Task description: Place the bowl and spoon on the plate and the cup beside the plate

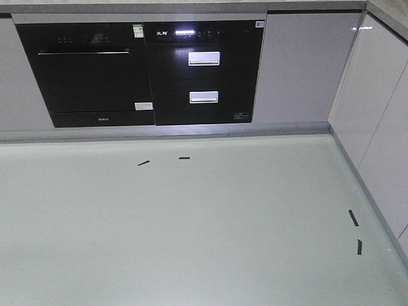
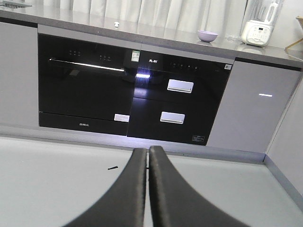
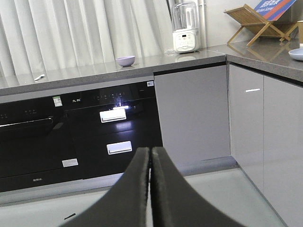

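Oven fronts [image 1: 83, 83] are glossy black glass, cabinet doors [image 1: 299, 64] shiny too. Bowl [image 3: 125, 60] looks matt plastic, rack [image 3: 244, 13] is wood, curtains [image 3: 71, 33] cloth.

The bowl [image 3: 125, 60] upper middle was lavender, plate [image 3: 297, 54] at the right edge pale blue, ovens [image 1: 83, 73] glossy black, floor [image 1: 191, 229] pale grey-green with little black tape marks [image 1: 143, 163].

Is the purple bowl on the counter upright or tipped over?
Upright: the bowl sits on its base on the grey countertop, rim level, opening up. Its contents cannot be told from here.
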You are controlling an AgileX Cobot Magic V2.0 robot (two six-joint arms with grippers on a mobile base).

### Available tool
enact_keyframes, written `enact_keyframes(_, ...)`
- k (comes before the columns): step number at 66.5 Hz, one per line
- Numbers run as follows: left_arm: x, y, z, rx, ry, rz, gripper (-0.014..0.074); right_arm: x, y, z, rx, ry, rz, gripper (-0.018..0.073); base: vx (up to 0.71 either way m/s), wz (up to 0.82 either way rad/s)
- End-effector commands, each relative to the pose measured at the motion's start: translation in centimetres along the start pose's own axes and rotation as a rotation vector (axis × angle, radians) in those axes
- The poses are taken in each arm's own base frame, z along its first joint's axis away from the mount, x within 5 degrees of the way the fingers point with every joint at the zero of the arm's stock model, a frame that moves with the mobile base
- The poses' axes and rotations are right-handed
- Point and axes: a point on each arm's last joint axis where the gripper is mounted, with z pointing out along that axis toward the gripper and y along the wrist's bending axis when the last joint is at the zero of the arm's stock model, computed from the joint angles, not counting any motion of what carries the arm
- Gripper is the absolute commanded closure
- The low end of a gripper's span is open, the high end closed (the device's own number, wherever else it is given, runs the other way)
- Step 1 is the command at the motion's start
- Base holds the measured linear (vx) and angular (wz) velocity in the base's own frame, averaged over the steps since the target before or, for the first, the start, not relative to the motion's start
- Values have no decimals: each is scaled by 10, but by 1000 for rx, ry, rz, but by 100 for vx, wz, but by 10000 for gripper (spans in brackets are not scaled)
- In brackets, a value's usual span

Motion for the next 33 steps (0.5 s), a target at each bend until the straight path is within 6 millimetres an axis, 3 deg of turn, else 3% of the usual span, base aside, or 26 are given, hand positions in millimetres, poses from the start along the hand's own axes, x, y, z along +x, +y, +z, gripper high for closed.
enact_keyframes(1,1,0,0,10,-59,-10,603,-4,1,-1,-9,-71,-16,564,0,0)
enact_keyframes(33,1,0,0,10,-59,-10,603,-4,1,-1,-9,-71,-16,564,0,0)
